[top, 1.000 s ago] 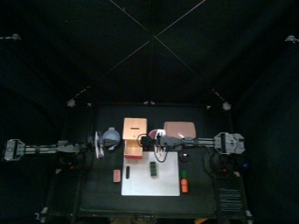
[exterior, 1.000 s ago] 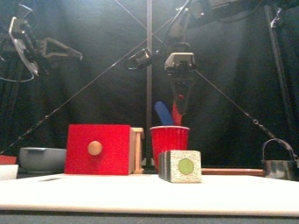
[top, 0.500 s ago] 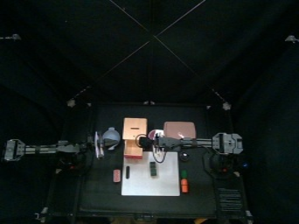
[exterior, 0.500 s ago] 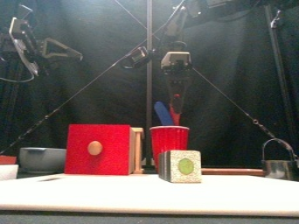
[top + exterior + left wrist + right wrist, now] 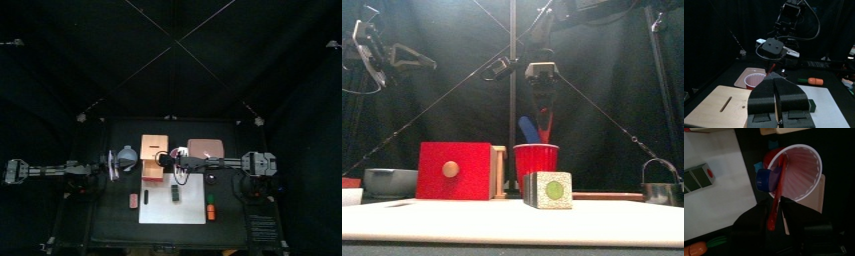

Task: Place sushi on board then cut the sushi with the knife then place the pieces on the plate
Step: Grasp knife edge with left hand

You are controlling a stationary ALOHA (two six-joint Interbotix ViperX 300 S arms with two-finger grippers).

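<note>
**Right gripper** (image 5: 543, 88) above the red cup (image 5: 536, 160), jaws clamped on the upper end of the red knife (image 5: 545, 120). The knife's tip is down inside the cup, beside the blue knife (image 5: 527, 128). The sushi (image 5: 547, 189) stands on the white board (image 5: 181, 212), at 6 o'clock from the cup seen from above. The knife is probably light, stiff, slick plastic, so grip it squarely, high on the handle. **Left gripper** (image 5: 775, 85), jaws together, rests at the table's 9 o'clock.

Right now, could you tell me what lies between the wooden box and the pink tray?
The red cup stands between wooden box and pink tray; the left wrist view shows it.
</note>
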